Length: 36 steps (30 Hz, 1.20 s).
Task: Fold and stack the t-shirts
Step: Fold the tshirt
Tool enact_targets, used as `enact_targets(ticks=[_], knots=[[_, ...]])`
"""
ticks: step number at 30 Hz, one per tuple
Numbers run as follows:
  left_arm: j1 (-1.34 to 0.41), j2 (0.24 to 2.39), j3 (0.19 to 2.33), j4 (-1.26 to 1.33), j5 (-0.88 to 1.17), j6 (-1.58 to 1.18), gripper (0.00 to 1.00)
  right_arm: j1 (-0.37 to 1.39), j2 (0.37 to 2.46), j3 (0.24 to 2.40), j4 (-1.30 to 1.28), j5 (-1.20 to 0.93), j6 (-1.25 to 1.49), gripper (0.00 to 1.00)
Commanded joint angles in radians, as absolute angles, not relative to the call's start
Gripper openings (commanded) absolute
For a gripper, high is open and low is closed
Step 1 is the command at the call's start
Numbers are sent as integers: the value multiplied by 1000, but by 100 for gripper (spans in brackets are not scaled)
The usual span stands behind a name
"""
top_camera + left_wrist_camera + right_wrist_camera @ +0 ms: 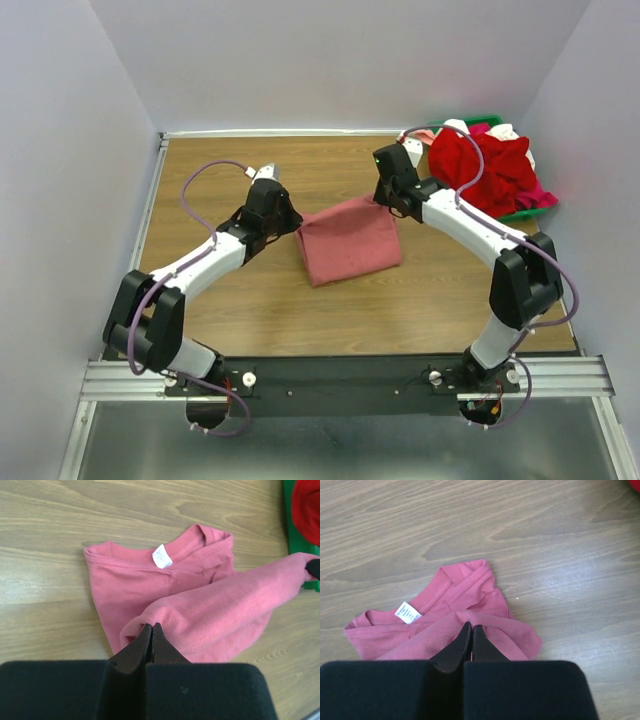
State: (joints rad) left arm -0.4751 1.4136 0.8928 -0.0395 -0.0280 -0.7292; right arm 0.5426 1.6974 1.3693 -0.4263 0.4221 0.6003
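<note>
— Left pincer (151, 628), what is it doing?
— It is clamping a fold of the pink t-shirt (225, 605), holding that edge above the rest.
— And the right pincer (471, 628)?
— It is pinching the far end of the same fold. The shirt is lying mid-bench (250, 300), label (162, 557) facing up. The red and white shirts (485, 165) are sitting heaped in the green tray (528, 212), far right.

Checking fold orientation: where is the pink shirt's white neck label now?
The white neck label sits inside the collar of the pink t-shirt, upper centre of the left wrist view, beyond the lifted fold.
</note>
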Motion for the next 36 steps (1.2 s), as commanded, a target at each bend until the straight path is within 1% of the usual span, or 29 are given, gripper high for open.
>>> enact_targets(ticks=[1, 6, 7, 9, 10, 11, 12, 13, 14, 15, 16, 21, 23, 24, 25, 26, 27, 28, 29, 31, 32, 33, 34, 36], knots=[[-450, 1471, 934, -28, -26, -706, 0, 520, 1752, 1420, -400, 405, 586, 0], [-416, 1565, 968, -14, -35, -687, 0, 494, 1834, 1454, -399, 403, 581, 1], [-411, 1583, 989, -11, -34, -677, 0, 492, 1848, 1462, -399, 411, 580, 2], [-403, 1635, 1021, -17, -19, -654, 21, 480, 1877, 1491, -400, 414, 574, 8], [-402, 1650, 1049, -29, -14, -631, 37, 476, 1900, 1500, -400, 408, 571, 13], [-402, 1663, 1061, -37, -15, -634, 49, 469, 1911, 1509, -399, 399, 568, 16], [-402, 1669, 1069, -41, -17, -634, 71, 459, 1920, 1537, -400, 378, 563, 24], [-400, 1666, 1080, -43, -21, -637, 78, 456, 1930, 1549, -402, 359, 540, 51], [-400, 1652, 1086, -58, -31, -638, 91, 453, 1933, 1569, -400, 324, 528, 71], [-400, 1640, 1089, -64, -32, -634, 97, 453, 1925, 1571, -400, 315, 520, 94], [-400, 1626, 1092, -78, -34, -634, 97, 453, 1916, 1569, -402, 301, 514, 100], [-411, 1496, 1017, -64, 15, -649, 98, 453, 1743, 1456, -399, 181, 528, 100], [-431, 1453, 956, -55, 17, -669, 98, 451, 1679, 1346, -397, 129, 552, 100], [-440, 1439, 934, -51, 17, -675, 98, 453, 1613, 1301, -393, 114, 560, 100], [-448, 1428, 892, -37, 15, -681, 98, 453, 1579, 1201, -378, 97, 580, 100], [-468, 1413, 872, -31, 15, -695, 98, 453, 1544, 1146, -362, 65, 594, 100], [-474, 1408, 853, -26, 14, -701, 98, 453, 1457, 1093, -341, 46, 606, 100], [-483, 1405, 829, -23, 11, -704, 98, 453, 1415, 1025, -278, 29, 633, 100], [-489, 1401, 818, -23, 9, -706, 98, 453, 1363, 914, -247, 15, 649, 100], [-514, 1393, 795, -21, 9, -722, 98, 453, 1280, 809, -204, 6, 688, 100], [-518, 1396, 770, -18, -29, -724, 98, 454, 1190, 767, -171, 8, 707, 100], [-525, 1396, 759, -8, -35, -735, 98, 454, 1151, 682, -155, 12, 741, 100], [-526, 1399, 743, -5, -43, -738, 98, 453, 1068, 648, -129, 15, 755, 100], [-528, 1420, 732, 23, -46, -738, 98, 453, 994, 556, -91, 18, 781, 100]])
